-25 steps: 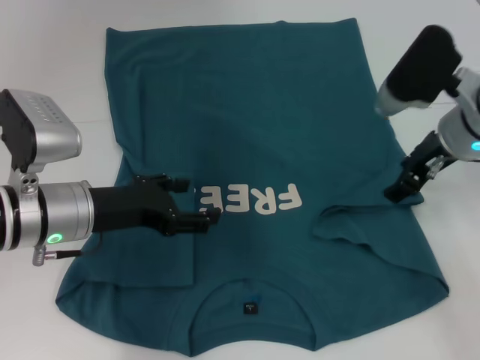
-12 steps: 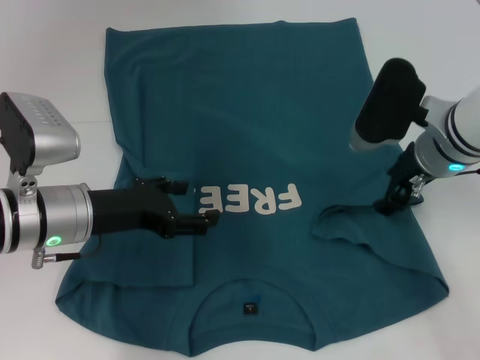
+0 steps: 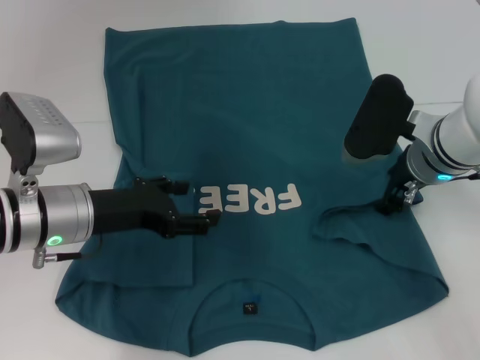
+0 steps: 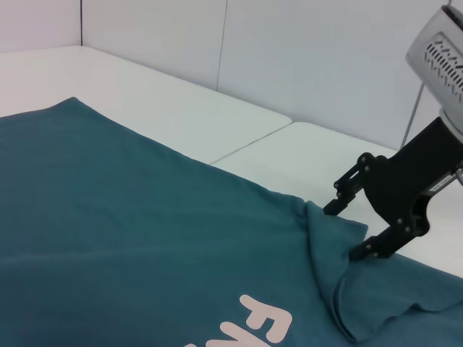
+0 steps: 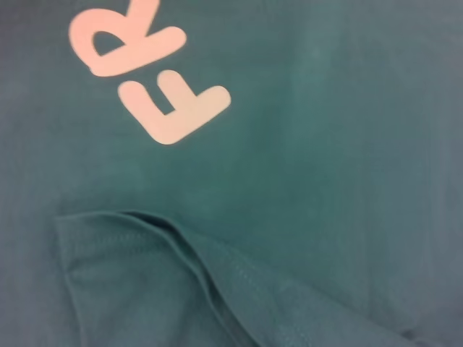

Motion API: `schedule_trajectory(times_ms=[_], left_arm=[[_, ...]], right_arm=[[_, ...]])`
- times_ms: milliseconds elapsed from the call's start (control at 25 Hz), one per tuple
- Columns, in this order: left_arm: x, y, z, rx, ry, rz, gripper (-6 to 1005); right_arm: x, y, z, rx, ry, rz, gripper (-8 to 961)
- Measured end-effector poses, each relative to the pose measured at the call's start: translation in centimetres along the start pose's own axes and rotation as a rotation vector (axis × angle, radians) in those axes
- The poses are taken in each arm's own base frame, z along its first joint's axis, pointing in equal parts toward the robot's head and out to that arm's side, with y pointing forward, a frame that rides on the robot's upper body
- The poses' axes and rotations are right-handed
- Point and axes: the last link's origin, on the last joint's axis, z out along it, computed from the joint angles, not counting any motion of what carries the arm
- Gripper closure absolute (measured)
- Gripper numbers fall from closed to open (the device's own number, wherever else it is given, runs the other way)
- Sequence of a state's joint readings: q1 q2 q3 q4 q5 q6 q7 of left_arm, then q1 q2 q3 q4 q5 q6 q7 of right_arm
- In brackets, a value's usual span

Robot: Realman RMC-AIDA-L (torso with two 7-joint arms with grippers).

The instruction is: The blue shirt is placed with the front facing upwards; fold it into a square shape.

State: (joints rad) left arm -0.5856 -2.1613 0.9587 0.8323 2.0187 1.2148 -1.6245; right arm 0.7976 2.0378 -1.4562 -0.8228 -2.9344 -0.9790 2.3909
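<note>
Now the shirt (image 3: pixel 247 150) lies flat on the white bench (image 3: pixel 45 67), front up, both sleeves folded in. Left claw (image 3: pixel 196 202) rests on the folded left sleeve, fingers spread, gripping nothing. Right claw (image 3: pixel 395 199) touches down at the shirt's right edge, fingers parted over the cloth there.

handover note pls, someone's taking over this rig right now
Left gripper: open, low over the folded-in left sleeve beside the FREE lettering, holding nothing.
Right gripper: open, at the shirt's right edge by the right sleeve fold.
The blue shirt lies front up on the white table, collar toward the robot.
Done: both sleeves turned inward.
Left: fold the body into a square.
</note>
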Motion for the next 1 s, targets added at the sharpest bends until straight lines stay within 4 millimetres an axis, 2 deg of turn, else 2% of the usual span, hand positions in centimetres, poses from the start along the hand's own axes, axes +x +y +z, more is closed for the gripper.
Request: schedule_trajectory(times_ms=[280,1000], left_arm=[[0.0,-0.1,0.0,0.001,-0.001,0.003,125],[0.0,-0.1,0.0,0.004,-0.002,0.006,125]], right_arm=[[-0.1,-0.1,0.9,0.024,0.002,0.013,275],[-3.8,-2.3,-0.8,0.104,-0.107,0.071,278]])
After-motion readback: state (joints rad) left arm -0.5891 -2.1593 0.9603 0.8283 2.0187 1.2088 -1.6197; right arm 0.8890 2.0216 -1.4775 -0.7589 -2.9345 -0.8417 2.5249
